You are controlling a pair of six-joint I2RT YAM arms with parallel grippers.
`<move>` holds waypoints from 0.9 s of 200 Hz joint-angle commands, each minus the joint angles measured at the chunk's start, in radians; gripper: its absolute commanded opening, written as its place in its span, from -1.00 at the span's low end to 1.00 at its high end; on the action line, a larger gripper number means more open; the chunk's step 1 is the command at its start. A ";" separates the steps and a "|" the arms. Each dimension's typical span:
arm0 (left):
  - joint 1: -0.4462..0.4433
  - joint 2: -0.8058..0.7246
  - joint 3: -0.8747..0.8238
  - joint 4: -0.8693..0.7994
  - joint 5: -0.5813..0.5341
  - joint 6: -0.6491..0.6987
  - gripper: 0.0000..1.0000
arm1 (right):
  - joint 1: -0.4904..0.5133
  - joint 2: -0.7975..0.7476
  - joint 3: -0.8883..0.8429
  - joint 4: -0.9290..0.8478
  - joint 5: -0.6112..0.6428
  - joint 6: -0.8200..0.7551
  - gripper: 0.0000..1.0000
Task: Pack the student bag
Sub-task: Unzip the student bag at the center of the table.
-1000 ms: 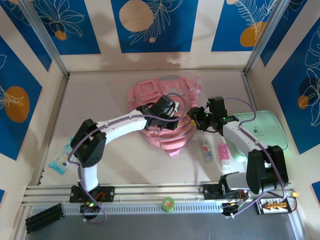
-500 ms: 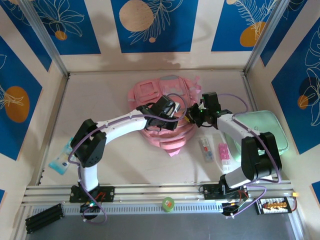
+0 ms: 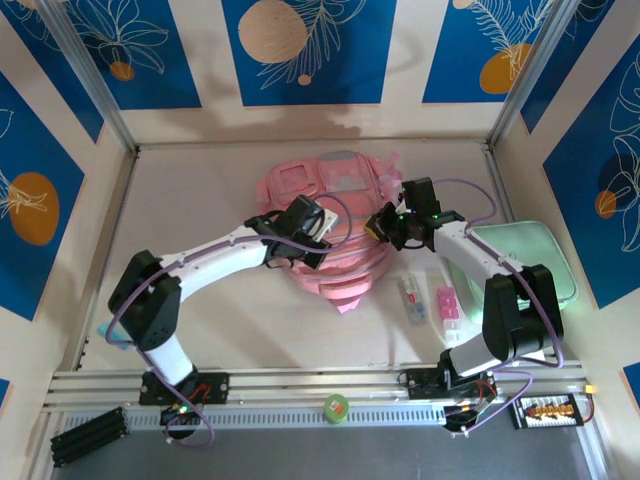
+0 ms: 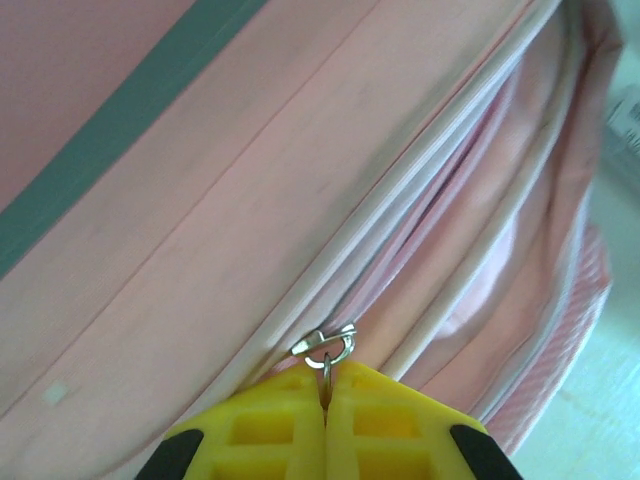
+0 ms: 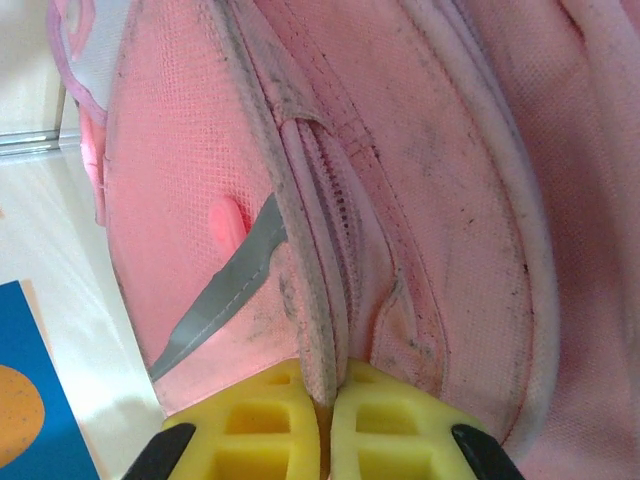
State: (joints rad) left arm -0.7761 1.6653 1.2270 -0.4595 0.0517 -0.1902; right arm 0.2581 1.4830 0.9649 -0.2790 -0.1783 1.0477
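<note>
My left gripper (image 4: 325, 390) is fully closed, its yellow fingers (image 4: 285, 392) pinched on the little metal zip pull (image 4: 325, 345) of the student bag (image 4: 200, 250). The ring of the pull stands just above the fingertips, at the near end of a pale zip line that runs up and to the right across the pink cloth. A grey stripe (image 4: 120, 110) crosses the fabric further up. My right gripper (image 5: 325, 385) is closed too, nipping a raised seam (image 5: 315, 300) of the same bag between its pads, with a grey strip (image 5: 225, 280) just left of that fold. On the overhead camera the two arms meet over the bag, one from each side. The bag lies in the middle of the table (image 3: 200, 200), towards the back wall; I think its open edge faces the near side, though the arms cover much of it. A mint-green case (image 3: 535, 255) lies well off to the right, and a small pink item (image 3: 447, 303) sits on the table beside the right arm
</note>
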 commanded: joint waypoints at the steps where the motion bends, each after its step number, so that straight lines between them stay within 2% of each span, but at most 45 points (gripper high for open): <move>1: 0.058 -0.050 -0.057 -0.112 -0.037 0.063 -1.00 | -0.029 -0.004 0.036 -0.013 0.097 -0.046 -0.92; 72: 0.223 -0.083 -0.148 0.039 0.004 0.168 -1.00 | -0.035 -0.012 0.041 -0.027 0.103 -0.084 -0.92; 108: 0.270 -0.031 -0.103 0.089 0.046 0.271 -1.00 | -0.036 0.004 0.066 -0.052 0.098 -0.108 -0.93; 133: 0.292 -0.017 -0.124 0.182 0.028 0.344 -1.00 | -0.037 -0.007 0.066 -0.048 0.107 -0.116 -0.93; 180: 0.310 -0.036 -0.125 0.201 0.069 0.303 -1.00 | -0.039 0.011 0.084 -0.036 0.055 -0.158 -0.93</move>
State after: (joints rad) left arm -0.5011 1.6524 1.1046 -0.2943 0.1402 0.1146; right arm 0.2443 1.4837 1.0050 -0.3088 -0.1421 0.9424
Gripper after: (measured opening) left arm 0.065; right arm 0.062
